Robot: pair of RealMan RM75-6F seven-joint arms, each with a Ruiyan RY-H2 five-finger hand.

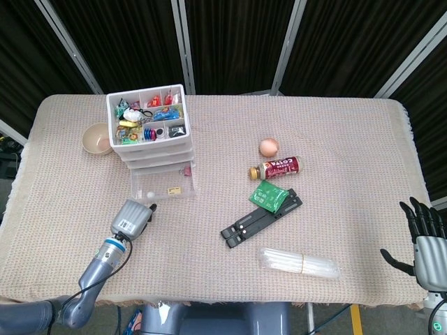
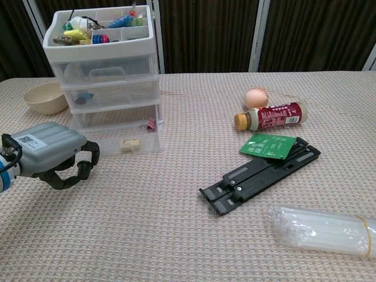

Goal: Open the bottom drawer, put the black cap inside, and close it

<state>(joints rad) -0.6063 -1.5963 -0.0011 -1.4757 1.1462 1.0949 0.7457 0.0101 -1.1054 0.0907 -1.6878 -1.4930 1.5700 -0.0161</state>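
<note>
Both views are bright, evenly lit from above and sharp, with soft, faint shadows and no glare.

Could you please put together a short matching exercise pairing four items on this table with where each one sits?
Things:
1. bowl
2. egg
3. green packet
4. black cap

Places:
A. in the fingers of the left robot hand
B. on the black stand
C. just behind the bottle
D. left of the drawer unit

Pairs: 1-D, 2-C, 3-B, 4-A
</note>
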